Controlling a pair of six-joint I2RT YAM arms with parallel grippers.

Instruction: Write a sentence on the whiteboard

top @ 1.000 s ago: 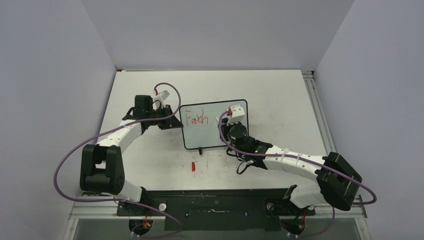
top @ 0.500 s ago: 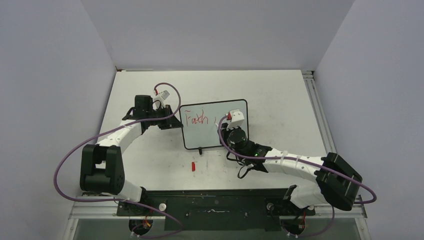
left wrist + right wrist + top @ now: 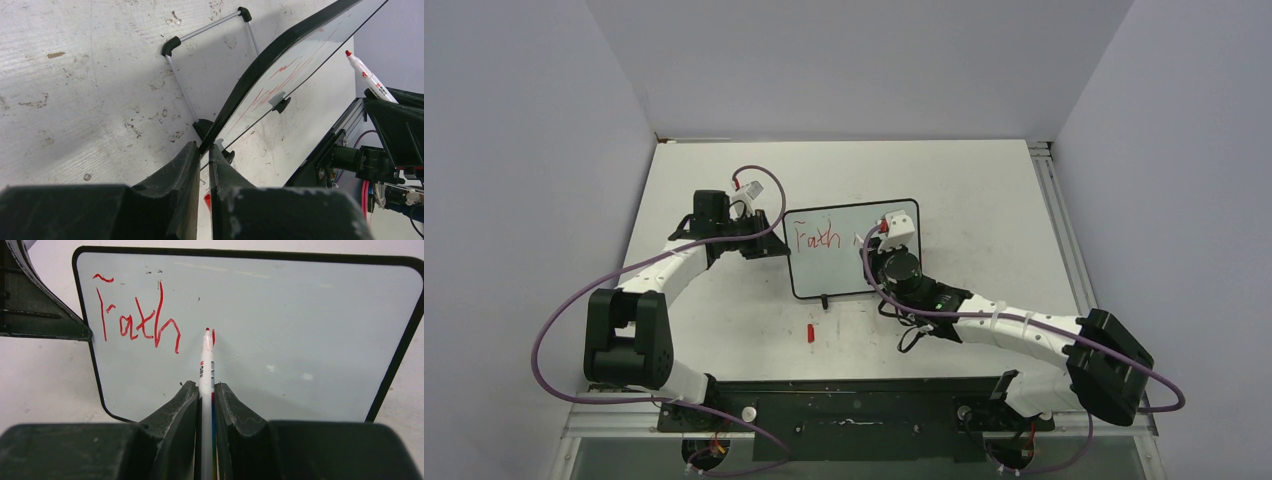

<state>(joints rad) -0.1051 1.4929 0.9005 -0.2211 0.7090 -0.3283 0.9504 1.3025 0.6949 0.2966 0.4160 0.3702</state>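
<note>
Whiteboard (image 3: 824, 272) propped mid-tabletop (image 3: 984, 200), its red sentence (image 3: 135, 322) so far reading only "Fath".
Board and left arm stay as a second ago, while the right elbow has shifted slightly. Left fingers (image 3: 180, 175) clamp the board's left edge. Right fingers (image 3: 180, 410) clamp a marker (image 3: 206, 365), tip at the board beside a short red stroke (image 3: 213, 336).

The right tool (image 3: 205, 390) dipped its marker (image 3: 206, 365) down the whiteboard (image 3: 300, 315), then carried it partway back up.
</note>
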